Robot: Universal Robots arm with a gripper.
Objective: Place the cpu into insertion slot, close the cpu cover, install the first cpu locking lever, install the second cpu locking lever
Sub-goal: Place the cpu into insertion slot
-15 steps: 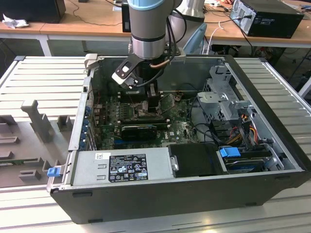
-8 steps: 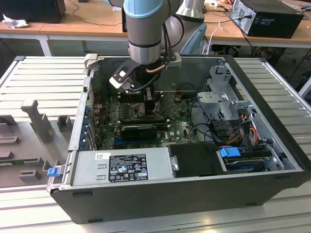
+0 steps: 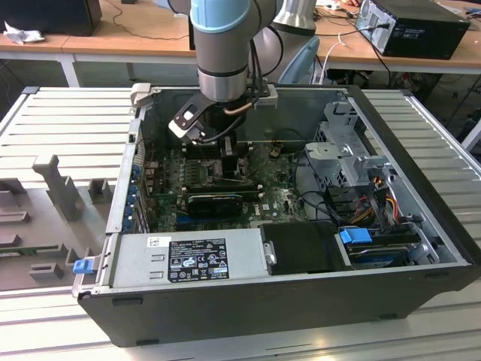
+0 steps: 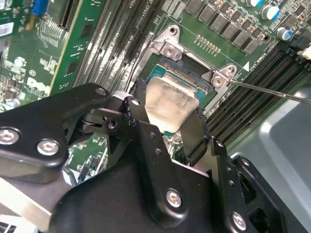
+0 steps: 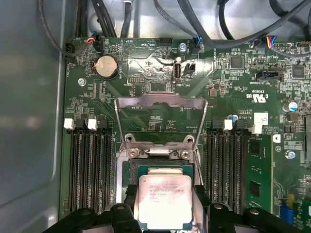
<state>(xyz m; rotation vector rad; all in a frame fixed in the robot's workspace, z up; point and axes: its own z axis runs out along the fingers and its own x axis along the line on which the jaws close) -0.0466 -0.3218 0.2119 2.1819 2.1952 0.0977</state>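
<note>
My gripper [image 4: 167, 104] is shut on the cpu [image 4: 170, 99], a flat silver-topped square held by its two side edges between the black fingers [image 4: 194, 131]. The chip hangs just over the insertion slot [image 4: 182, 73], slightly tilted, its far edge close to the socket's rim. In the first wrist view the cpu [image 5: 164, 201] overlaps the near part of the insertion slot [image 5: 160, 167], with the gripper [image 5: 164, 194] around it. The cpu cover [image 5: 160, 101] stands swung open behind the socket. A thin locking lever [image 4: 272, 90] sticks out beside the socket. In the exterior view the gripper [image 3: 228, 150] is low inside the case.
Memory slots [image 5: 90, 165] [image 5: 226, 165] flank the socket on both sides. A coin battery [image 5: 107, 66] and cables lie behind the cover. In the exterior view a long black card [image 3: 214, 201], the power supply [image 3: 188, 256] and a drive cage [image 3: 346, 150] crowd the case.
</note>
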